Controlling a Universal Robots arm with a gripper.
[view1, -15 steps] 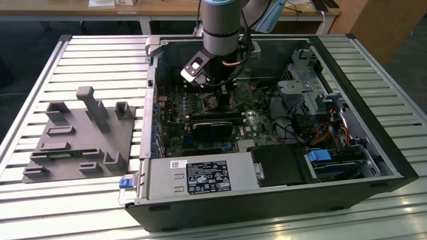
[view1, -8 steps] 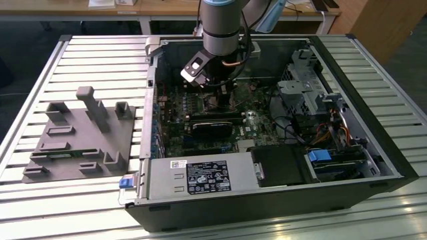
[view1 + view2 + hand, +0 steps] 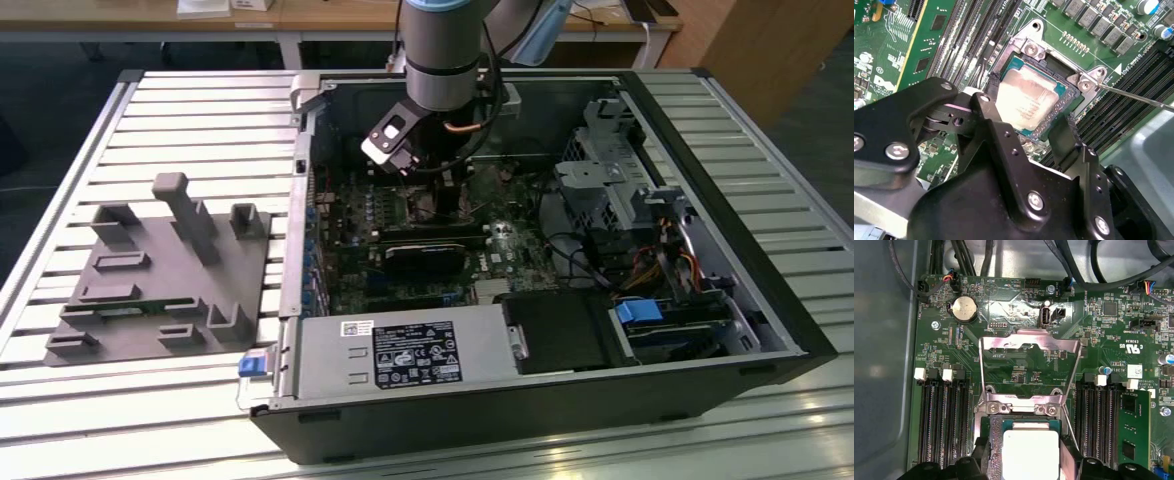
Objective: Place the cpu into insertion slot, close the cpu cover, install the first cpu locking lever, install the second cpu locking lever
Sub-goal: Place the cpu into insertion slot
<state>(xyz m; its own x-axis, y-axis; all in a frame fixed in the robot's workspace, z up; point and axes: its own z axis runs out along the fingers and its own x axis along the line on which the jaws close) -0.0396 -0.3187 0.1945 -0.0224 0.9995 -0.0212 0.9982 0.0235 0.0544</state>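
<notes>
Reaching into the open computer case (image 3: 534, 420), the gripper (image 3: 1026, 107) had its jaws open over the cpu (image 3: 1029, 97), which lay flat in the insertion slot (image 3: 1056, 62); the cpu cover (image 3: 1029, 340) stood swung open beside it.

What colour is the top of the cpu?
Dull silver-grey with pale smudges. The cpu shows best in the second wrist view.
</notes>
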